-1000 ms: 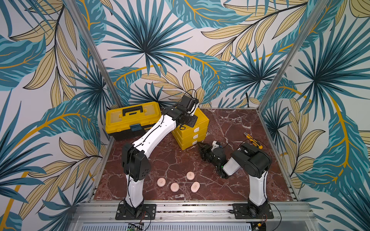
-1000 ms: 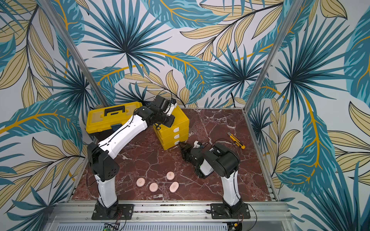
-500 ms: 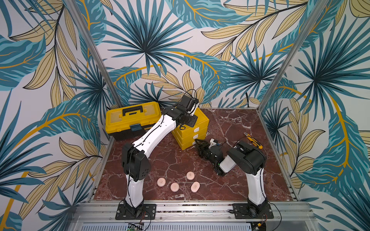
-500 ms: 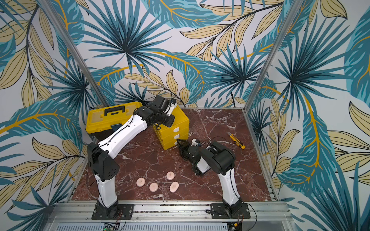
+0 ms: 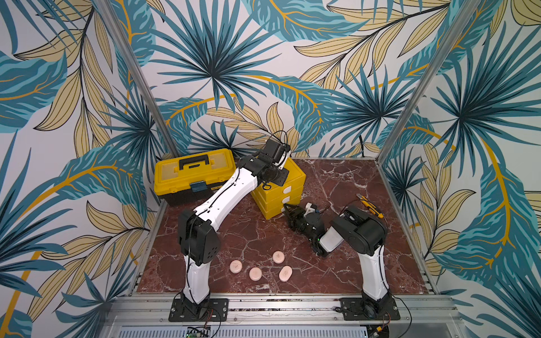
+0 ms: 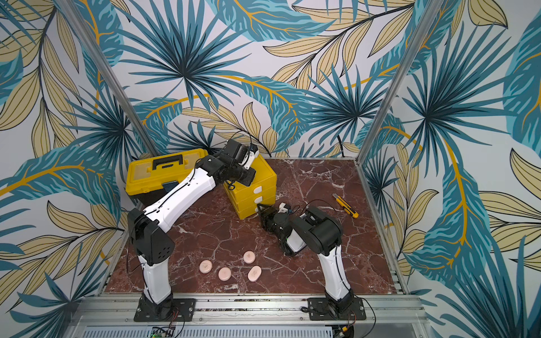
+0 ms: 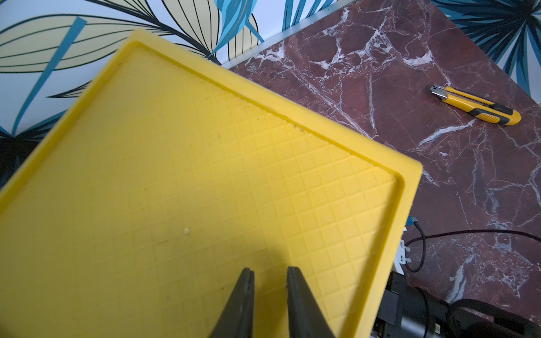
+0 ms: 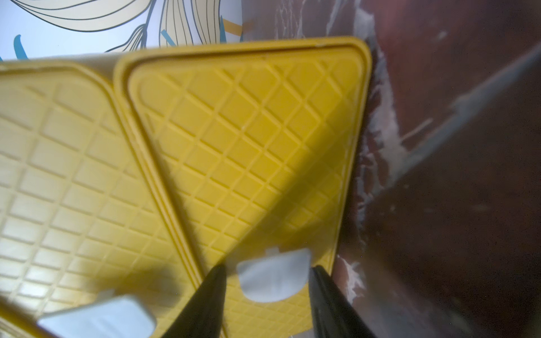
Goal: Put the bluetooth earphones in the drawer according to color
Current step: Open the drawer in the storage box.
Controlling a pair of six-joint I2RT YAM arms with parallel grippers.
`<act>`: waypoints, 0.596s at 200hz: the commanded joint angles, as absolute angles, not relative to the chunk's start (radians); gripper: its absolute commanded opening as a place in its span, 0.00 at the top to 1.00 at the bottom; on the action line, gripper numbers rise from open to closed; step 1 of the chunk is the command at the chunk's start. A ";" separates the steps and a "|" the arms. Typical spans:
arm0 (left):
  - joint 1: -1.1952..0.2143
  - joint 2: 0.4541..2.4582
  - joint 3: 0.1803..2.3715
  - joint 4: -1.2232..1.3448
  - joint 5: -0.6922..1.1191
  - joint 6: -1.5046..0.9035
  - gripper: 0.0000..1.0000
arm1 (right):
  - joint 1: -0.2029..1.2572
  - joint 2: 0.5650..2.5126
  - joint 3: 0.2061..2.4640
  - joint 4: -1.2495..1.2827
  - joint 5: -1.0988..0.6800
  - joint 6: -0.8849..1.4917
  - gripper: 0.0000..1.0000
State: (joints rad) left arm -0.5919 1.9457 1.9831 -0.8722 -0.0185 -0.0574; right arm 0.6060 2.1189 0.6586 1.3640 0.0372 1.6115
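The yellow drawer chest (image 5: 292,175) stands at the back of the table, all three drawers pushed in. My left gripper (image 7: 270,270) hovers just over its gridded top (image 7: 205,175), open by a narrow gap with nothing between the fingers. My right gripper (image 8: 268,272) is low at the chest's front, open. Its fingers stand either side of the bottom drawer's white tab handle (image 8: 273,275), with a slight gap on each side. In both top views, several pale pink bluetooth earphones (image 5: 278,257) (image 6: 248,257) lie near the front edge, away from both grippers.
A yellow toolbox (image 5: 194,172) with a black handle sits left of the chest, under my left arm. A yellow-black utility knife (image 5: 370,206) (image 7: 475,105) lies on the marble at the right. The middle drawer's white tab (image 8: 96,316) shows beside my right gripper.
My right gripper has moved left up to the chest's front and now straddles the bottom drawer's handle, its jaws as wide as before. The left arm has not moved.
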 commanded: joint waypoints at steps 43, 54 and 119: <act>-0.588 2.006 1.928 -0.968 0.001 -0.058 0.76 | 0.613 2.130 0.647 1.345 0.064 1.606 0.66; -0.588 2.005 1.928 -0.969 0.002 -0.058 0.76 | 0.614 2.118 0.626 1.343 0.067 1.608 0.67; -0.588 2.005 1.932 -0.969 0.002 -0.058 0.76 | 0.654 2.014 0.458 1.305 0.062 1.621 0.71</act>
